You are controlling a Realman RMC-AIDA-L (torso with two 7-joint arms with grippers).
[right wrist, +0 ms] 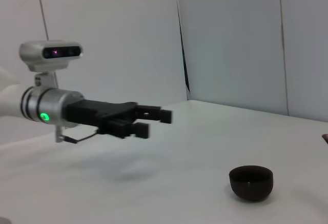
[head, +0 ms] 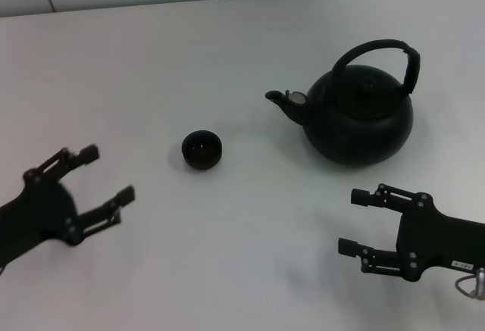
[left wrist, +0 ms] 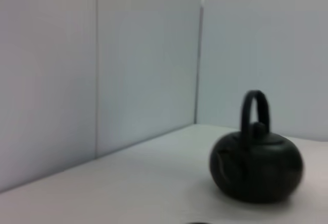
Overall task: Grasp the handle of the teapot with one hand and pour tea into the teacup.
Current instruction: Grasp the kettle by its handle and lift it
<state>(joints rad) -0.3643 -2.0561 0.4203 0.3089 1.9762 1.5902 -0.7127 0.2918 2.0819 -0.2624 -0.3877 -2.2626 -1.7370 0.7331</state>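
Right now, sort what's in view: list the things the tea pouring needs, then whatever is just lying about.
For the job:
teapot
its handle
teacup
left hand, open
right hand, open

Lying about:
nothing; only the white table bearing them

Count on table (head: pixel 227 66): one teapot (head: pixel 360 115) with one arched handle (head: pixel 379 49), one teacup (head: pixel 201 150), two grippers — left gripper (head: pixel 106 173), right gripper (head: pixel 358 221), both with fingers spread.

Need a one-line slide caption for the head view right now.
Both open claws, left and right, hover apart from the upright teapot and teacup.
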